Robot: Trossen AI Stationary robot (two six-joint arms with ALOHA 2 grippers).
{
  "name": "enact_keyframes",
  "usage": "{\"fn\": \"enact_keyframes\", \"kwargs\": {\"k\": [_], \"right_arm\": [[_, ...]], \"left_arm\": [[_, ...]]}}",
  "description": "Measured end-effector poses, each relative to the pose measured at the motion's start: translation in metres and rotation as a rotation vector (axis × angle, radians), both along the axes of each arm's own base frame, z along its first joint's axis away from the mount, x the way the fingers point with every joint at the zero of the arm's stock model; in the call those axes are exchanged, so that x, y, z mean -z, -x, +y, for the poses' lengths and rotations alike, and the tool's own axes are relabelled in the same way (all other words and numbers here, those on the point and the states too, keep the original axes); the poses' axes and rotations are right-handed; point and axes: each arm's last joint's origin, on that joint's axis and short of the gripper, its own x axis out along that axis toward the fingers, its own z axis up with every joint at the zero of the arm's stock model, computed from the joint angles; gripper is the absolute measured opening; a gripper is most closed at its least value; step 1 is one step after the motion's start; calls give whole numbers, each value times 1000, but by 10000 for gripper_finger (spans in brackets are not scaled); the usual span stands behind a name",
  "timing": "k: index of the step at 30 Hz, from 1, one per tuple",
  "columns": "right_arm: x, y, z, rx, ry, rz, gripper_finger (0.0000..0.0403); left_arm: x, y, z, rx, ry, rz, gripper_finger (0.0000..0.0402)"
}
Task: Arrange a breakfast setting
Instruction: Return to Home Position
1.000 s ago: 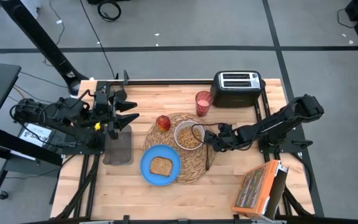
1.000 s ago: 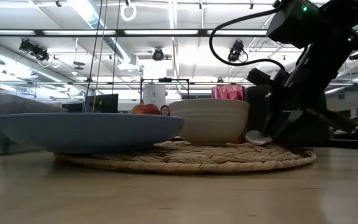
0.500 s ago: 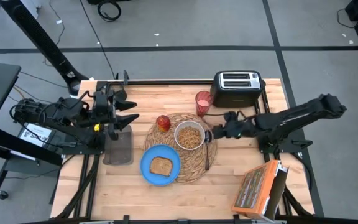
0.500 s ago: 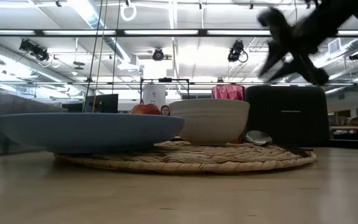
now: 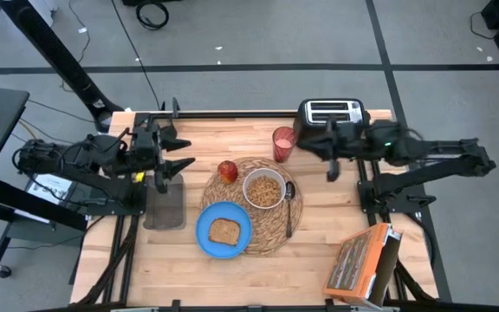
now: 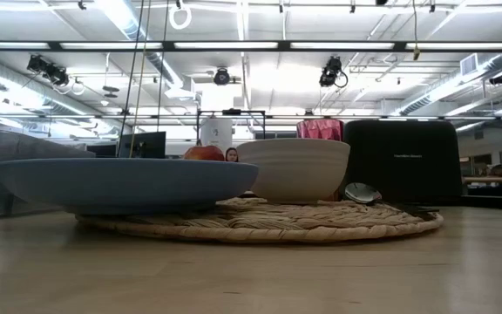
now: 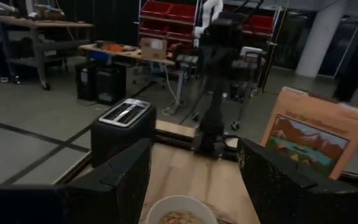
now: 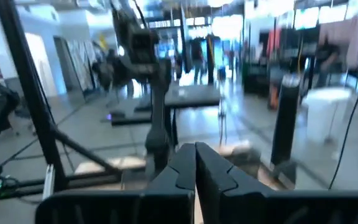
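1. Wooden worktop [image 5: 312, 244], in a workshop with a grey floor; the breakfast setting sits around its middle on a round straw mat [image 5: 267, 232].
2. On the mat: a blue plate [image 5: 206, 238] toward the near edge carrying a toast slice [image 5: 224, 230], a white bowl [image 5: 264, 189] of cereal at the centre, a red apple [image 5: 227, 171] on the far left rim, and a dark spoon [image 5: 289, 206] lying just right of the bowl.
3. A pink cup [image 5: 283, 143] stands at the mat's far rim; I cannot tell whether it is on the straw or just off it.
4. Handling, as I judge it:
   - The spoon is thin, stiff and flat to the weave, so the handle is the place to pinch it.
   - The plate looks glazed and slippery, so hold it by the rim.
   - The bowl would spill if tipped.
   - The apple is firm but would roll.
   - The cup is light and easy to knock over.
   - The toast is crumbly.
5. The right claw [image 8: 195, 150] is pressed together and empty, raised over the far right of the worktop beside the black toaster [image 5: 330, 121] and the cup.
6. The left claw [image 5: 183, 156] is spread and empty at the left edge, well apart from the mat.
7. Room: the near strip and the far left are bare. A cereal box [image 5: 360, 264] fills the near right corner, and the tightest gap is between cup and toaster.
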Motion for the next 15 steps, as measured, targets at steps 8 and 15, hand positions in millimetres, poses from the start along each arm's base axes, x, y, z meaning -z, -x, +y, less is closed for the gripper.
{"fn": "enact_keyframes", "kwargs": {"k": [8, 15], "right_arm": [[1, 54, 3, -184, 33, -158, 6], [12, 81, 3, -126, 45, -73, 27]], "left_arm": [[36, 24, 15, -15, -10, 13, 243], [54, 56, 20, -45, -84, 39, 243]]}}
